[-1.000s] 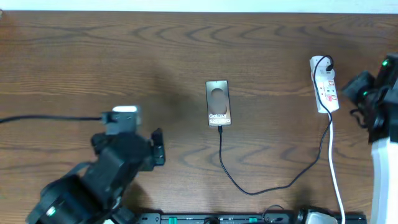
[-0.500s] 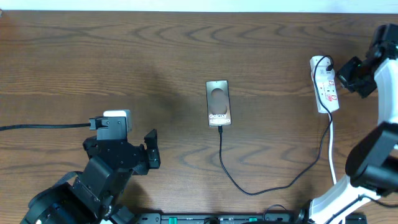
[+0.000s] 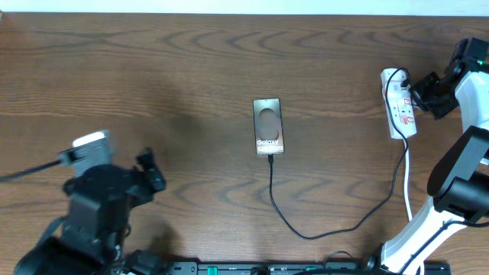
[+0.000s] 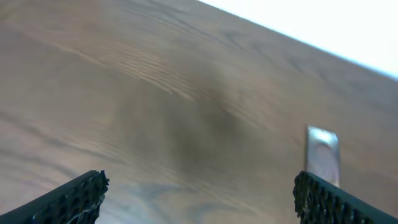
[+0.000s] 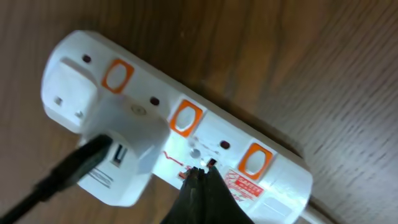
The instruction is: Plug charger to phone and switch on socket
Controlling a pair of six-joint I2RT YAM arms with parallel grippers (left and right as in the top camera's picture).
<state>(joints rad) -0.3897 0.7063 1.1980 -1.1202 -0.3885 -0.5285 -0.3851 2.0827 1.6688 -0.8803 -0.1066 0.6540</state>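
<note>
Wood-grain table (image 3: 153, 69), dark brown, fills every view, with a pale band (image 3: 229, 6) along its far edge. The phone (image 3: 268, 127) lies flat at the centre. The charger (image 3: 306, 231) leaves the phone's near end, loops nearer, then climbs right to the socket (image 3: 399, 103) at the far right.

From overhead your right gripper (image 3: 419, 95) sits just beside the socket's right edge, its tips too small to read. The right wrist view shows them pressed together with nothing between, hovering over the socket's face just below the middle orange switch (image 5: 186, 118). It also shows a white adapter (image 5: 118, 149) plugged in at one end. Whether any switch is on, you cannot tell.

Your left gripper (image 4: 199, 202) is blurred at the near left, jaws wide apart over bare wood, seemingly holding nothing. The frame takes in its fingers.
</note>
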